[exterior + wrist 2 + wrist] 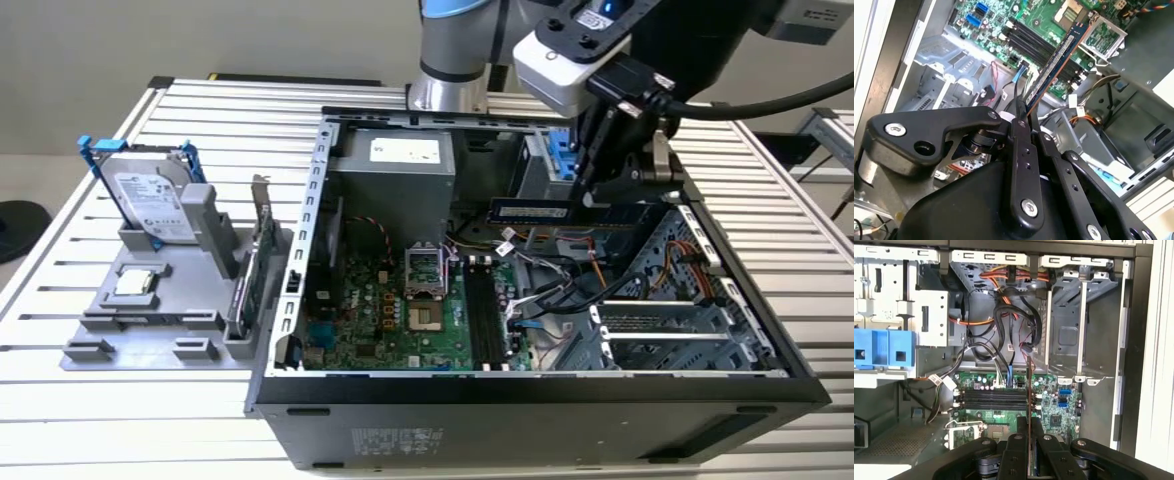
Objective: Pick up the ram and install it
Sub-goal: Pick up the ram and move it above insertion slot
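While the ram (571,211) is up in the air over the open tower case (534,415), none of it is seated. It's above the cable run at the back half of the case, well apart from the memory slots (483,322).

- Gripper (1025,119) is clamped on the ram. The first wrist view has the fingers pinching its flat faces near the middle, with the stick jutting out on both sides.
- My read is that a face grip keeps the thin board stiff and leaves the long edges clear.
- The stick runs crosswise to the slots in the exterior view, so I'd say it isn't lined up with them.

Case contents:
- The motherboard (374,320) lies flat on the floor of the case. Its black slots look empty as far as I can see.
- The CPU socket (424,275) sits beside the slots with its metal frame showing and no cooler on it.
- A grey power supply (394,165) is in the far corner.
- Blue drive caddies (884,352) and a cable bundle (1009,305) sit at the drive-cage end.

At the exterior view's left, a grey fixture (147,322) on the slatted table (134,420) holds:
- a hard drive (144,195) upright in a blue frame
- a square processor chip (134,283) lying flat
- an expansion card (258,265) standing on edge
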Tool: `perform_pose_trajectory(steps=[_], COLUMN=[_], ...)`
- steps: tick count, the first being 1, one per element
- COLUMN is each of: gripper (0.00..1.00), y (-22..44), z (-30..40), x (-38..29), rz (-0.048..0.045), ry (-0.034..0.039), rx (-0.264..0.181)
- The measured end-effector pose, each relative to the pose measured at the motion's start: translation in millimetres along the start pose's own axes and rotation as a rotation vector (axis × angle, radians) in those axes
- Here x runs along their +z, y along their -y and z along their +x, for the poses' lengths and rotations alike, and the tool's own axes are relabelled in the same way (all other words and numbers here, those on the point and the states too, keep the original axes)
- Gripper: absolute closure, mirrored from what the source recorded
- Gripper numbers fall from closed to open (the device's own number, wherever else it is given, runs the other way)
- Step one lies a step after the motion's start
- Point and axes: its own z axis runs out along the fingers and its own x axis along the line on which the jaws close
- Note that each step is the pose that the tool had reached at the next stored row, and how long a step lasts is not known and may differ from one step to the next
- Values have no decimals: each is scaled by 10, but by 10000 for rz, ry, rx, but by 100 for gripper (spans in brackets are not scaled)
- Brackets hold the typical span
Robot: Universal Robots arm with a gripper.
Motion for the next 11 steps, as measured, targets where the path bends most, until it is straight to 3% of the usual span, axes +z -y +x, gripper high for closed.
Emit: perform_pose_trajectory(steps=[4,11], gripper=[100,100], y=[-45,-60], z=[0,-1], x=[0,0], rz=[1,1], ry=[1,3], rx=[0,0])
